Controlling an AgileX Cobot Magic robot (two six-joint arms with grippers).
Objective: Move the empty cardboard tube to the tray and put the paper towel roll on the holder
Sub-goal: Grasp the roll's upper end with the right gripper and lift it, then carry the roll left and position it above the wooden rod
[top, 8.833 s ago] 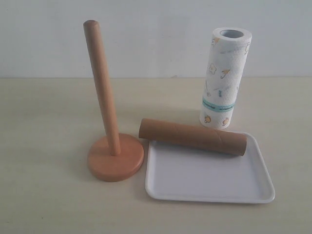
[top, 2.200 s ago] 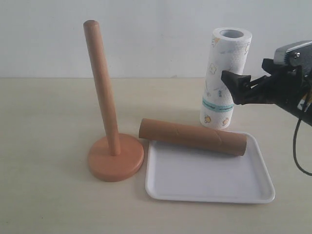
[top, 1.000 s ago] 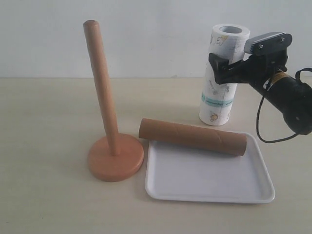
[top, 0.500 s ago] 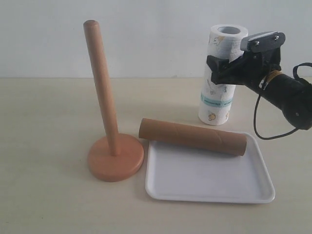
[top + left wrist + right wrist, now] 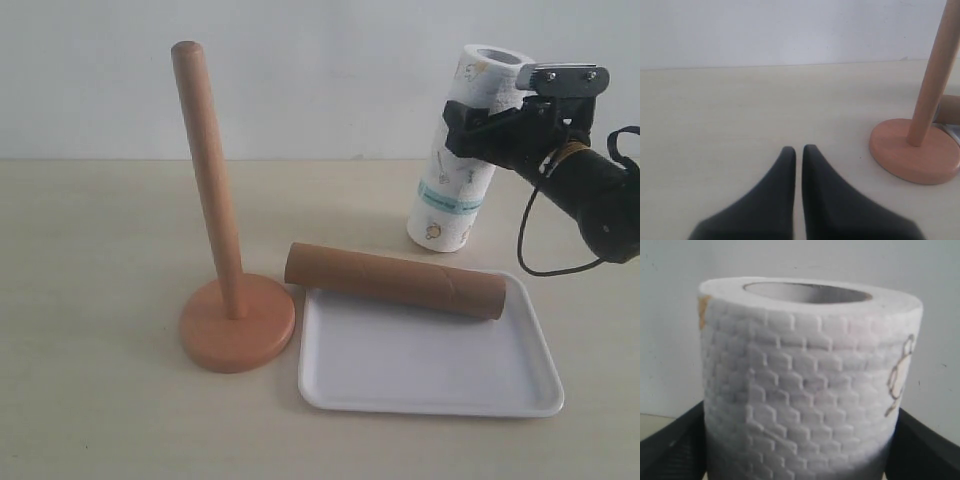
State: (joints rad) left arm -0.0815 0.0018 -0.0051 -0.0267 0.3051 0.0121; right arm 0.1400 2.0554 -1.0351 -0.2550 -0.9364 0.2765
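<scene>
Across the whole scene runs a pale table (image 5: 100,420) against a white wall. On its right half lies a shallow white tray (image 5: 430,385), bare across most of its floor. Left of the tray, just beside its corner, stands the wooden holder (image 5: 210,180), its slim post upright on a round base, with nothing on the post.

Behind the tray, the paper towel roll (image 5: 455,190) is tilted, its top leaning toward the right of the exterior view. Whether its lower edge touches the table cannot be told. The right hand (image 5: 478,128) grips the roll near its top; in the right wrist view, black fingers (image 5: 675,450) press against both sides of the embossed paper.

A brown cardboard tube (image 5: 395,280) lies on its side along the tray's far rim, its left end jutting past the tray's corner, close to the holder's base.

Over bare table on the far side of the holder from the tray, the left hand (image 5: 798,155) is closed on nothing, its two tips nearly touching.
</scene>
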